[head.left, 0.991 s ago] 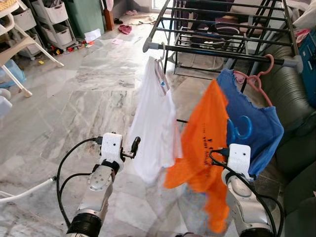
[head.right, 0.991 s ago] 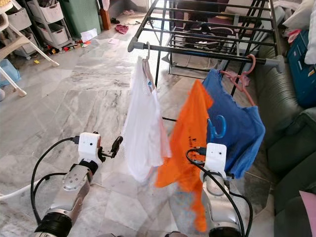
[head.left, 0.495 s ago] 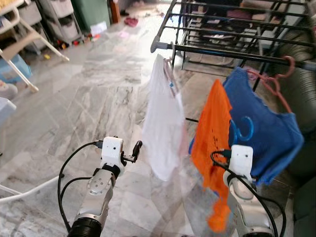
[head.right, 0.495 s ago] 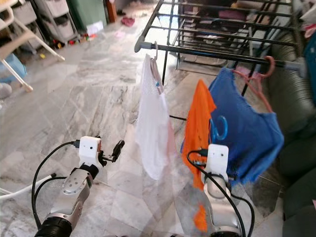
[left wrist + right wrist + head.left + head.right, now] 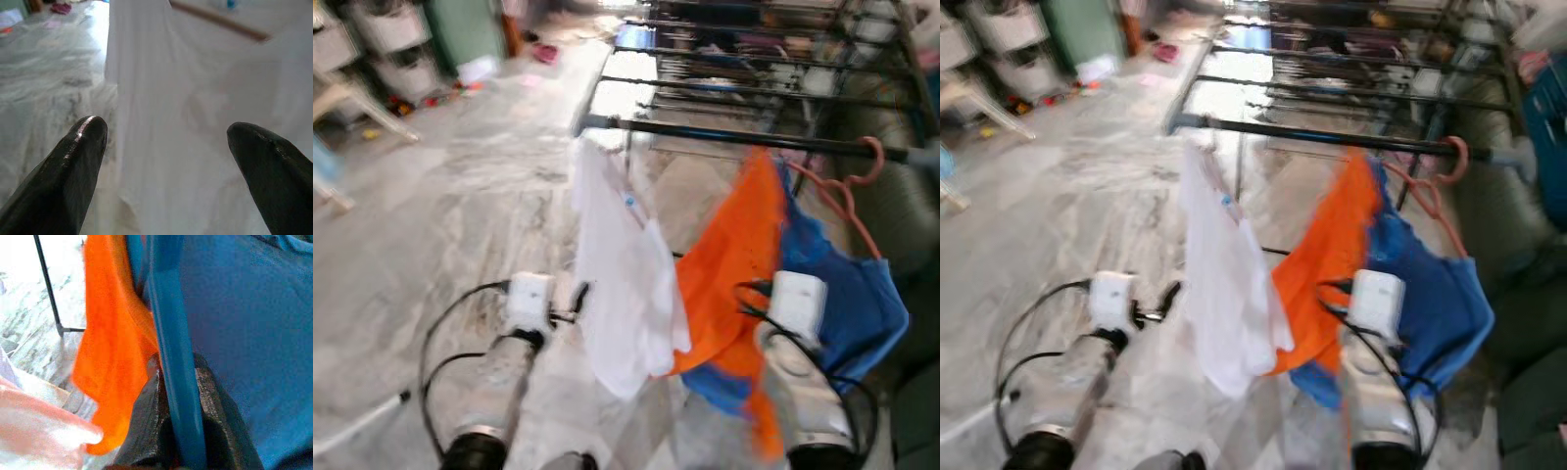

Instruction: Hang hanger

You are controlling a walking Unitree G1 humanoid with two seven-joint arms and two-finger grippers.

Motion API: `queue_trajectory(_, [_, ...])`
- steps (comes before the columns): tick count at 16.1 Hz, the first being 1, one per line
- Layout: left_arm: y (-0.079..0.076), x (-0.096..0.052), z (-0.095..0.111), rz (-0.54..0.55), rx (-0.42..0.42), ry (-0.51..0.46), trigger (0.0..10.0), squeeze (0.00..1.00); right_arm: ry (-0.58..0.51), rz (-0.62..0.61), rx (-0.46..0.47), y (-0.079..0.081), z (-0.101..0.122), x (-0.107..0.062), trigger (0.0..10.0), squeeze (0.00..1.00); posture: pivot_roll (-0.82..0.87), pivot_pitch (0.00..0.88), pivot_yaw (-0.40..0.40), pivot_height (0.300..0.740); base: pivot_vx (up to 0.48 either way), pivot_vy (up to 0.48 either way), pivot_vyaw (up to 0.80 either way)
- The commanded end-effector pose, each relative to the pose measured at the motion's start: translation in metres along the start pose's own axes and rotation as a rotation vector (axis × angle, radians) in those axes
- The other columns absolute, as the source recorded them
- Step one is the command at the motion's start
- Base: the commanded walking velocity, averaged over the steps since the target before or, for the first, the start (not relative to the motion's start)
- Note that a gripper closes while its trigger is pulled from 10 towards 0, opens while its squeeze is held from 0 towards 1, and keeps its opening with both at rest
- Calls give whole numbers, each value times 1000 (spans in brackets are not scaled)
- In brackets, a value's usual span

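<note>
A black rail (image 5: 724, 132) of a drying rack carries a white shirt (image 5: 622, 284) on its own hanger and a blue shirt (image 5: 867, 304) on a pink hanger (image 5: 847, 186). Between them hangs an orange shirt (image 5: 734, 274), its top close under the rail. In the right wrist view my right gripper (image 5: 181, 396) is shut on a blue hanger (image 5: 173, 352) that holds the orange shirt (image 5: 112, 357). My left gripper (image 5: 166, 142) is open, level with the white shirt (image 5: 195, 98) and pointing at it, with nothing between its fingers (image 5: 73, 166). The head views are blurred.
More bars of the drying rack (image 5: 754, 59) run behind the rail. A dark sofa (image 5: 911, 215) stands at the right. Storage drawers (image 5: 382, 24) and a chair leg are at the far left. A white rod juts out over the marble floor.
The camera has shifted and blurred. My right arm has moved the orange shirt, and its top still sits near the rail beside the blue shirt. The left gripper stays open by the white shirt.
</note>
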State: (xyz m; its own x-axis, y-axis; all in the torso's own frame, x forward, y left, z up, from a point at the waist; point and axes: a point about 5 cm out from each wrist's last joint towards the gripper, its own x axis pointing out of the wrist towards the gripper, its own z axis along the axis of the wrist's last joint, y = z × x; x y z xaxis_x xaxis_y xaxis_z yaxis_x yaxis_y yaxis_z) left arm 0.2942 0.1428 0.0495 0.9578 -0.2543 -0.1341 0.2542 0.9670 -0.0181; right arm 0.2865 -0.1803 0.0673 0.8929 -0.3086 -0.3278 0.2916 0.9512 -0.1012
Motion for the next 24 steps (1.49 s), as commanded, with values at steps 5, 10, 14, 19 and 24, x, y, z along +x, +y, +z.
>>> queue_trajectory(5, [-8, -1, -5, -18, 0, 28, 10000, 0, 28, 10, -26, -3, 8, 1, 10000, 0, -100, 173, 38, 740, 60, 0, 0])
queue_trajectory(10, [-29, -4, 20, -257, 19, -106, 10000, 0, 8, 90, -55, 15, 31, 6, 10000, 0, -93, 187, 35, 740, 0, 0, 0])
queue_trajectory(14, [-38, -7, 31, -342, 90, -150, 10000, 0, -9, 112, -56, 24, 43, 11, 10000, 0, -84, 193, 41, 740, 0, 0, 0])
queue_trajectory(19, [-40, -12, 30, -361, 82, -139, 10000, 0, 1, 124, -39, 30, 71, 32, 10000, 0, -73, 198, 47, 740, 0, 0, 0])
queue_trajectory(24, [-37, -13, 31, -350, 87, -135, 10000, 0, -21, 174, -57, 47, 93, 46, 10000, 0, -55, 200, 40, 740, 0, 0, 0])
